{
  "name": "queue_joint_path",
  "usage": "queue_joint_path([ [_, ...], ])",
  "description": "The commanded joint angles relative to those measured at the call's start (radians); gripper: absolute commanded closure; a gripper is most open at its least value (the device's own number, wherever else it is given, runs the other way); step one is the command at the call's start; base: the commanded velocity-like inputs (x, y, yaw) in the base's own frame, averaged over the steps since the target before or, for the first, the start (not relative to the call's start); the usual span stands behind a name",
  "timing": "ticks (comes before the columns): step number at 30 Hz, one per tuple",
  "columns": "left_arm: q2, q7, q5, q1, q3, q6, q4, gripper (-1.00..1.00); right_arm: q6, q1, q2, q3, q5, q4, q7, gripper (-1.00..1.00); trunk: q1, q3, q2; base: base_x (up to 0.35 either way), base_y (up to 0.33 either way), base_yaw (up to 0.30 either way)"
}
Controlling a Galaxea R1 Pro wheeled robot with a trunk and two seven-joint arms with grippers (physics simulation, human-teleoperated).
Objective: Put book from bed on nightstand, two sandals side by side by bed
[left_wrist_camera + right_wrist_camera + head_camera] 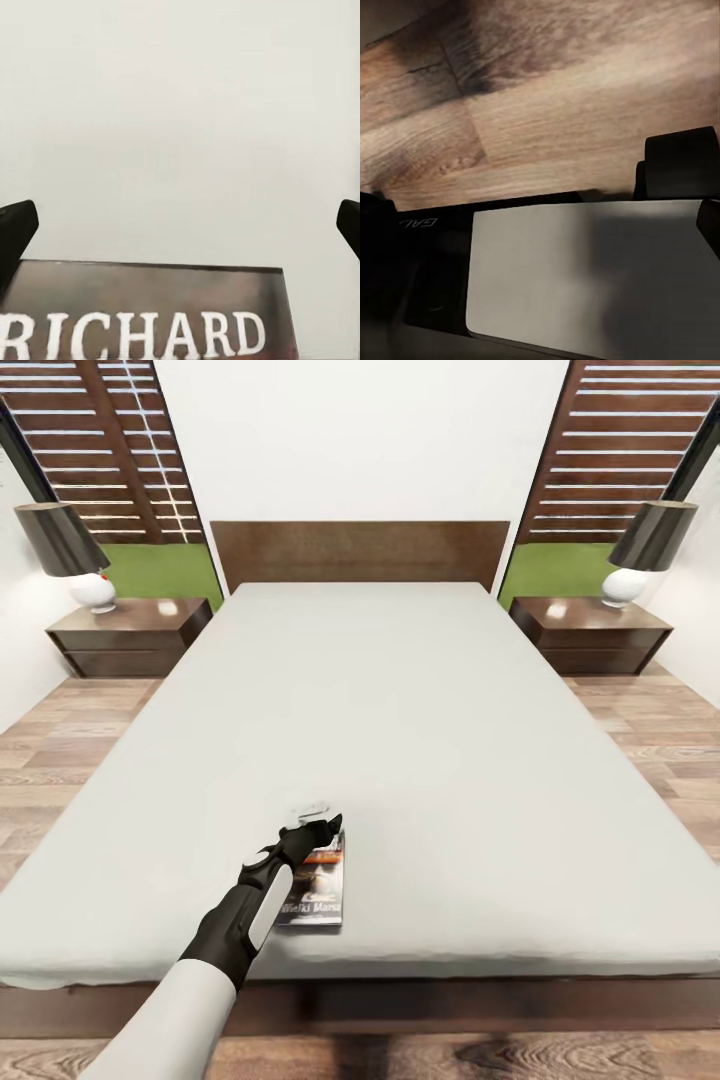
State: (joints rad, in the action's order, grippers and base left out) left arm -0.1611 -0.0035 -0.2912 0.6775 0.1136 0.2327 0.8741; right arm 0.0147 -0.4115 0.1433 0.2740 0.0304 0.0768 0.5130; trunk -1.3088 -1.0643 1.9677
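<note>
The book (318,890) lies flat on the bed (420,700) near its foot edge, dark cover up with white lettering. My left gripper (318,824) hovers over the book's far end, open. In the left wrist view the book (142,304) shows the word RICHARD, and the left gripper (180,232) has its fingers (15,232) spread wide with only mattress between them. My right gripper (540,225) hangs low over the wood floor (547,97) beside the robot's white body panel, with one fingertip (709,225) at the picture's edge. Both sandals are out of view.
A dark nightstand (130,632) with a white-based lamp (90,588) stands at the bed's left, another nightstand (592,628) with a lamp (628,582) at its right. The headboard (360,552) backs onto a white wall. Plank floor runs along both sides.
</note>
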Motion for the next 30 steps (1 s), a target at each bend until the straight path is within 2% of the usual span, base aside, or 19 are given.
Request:
queue_joint_path([
  [1,0.000,0.000,-0.008,-0.001,0.000,0.005,-0.002,-1.00,0.001,-0.001,0.001,0.005,0.003,0.003,0.004,-1.00,0.000,-0.001,0.000,-0.039,0.000,0.000],
  [30,0.000,0.000,-0.008,0.000,0.000,0.006,-0.003,-1.00,0.001,-0.001,0.000,0.005,0.003,0.003,0.004,-1.00,0.000,-0.001,0.000,-0.023,0.000,0.000],
])
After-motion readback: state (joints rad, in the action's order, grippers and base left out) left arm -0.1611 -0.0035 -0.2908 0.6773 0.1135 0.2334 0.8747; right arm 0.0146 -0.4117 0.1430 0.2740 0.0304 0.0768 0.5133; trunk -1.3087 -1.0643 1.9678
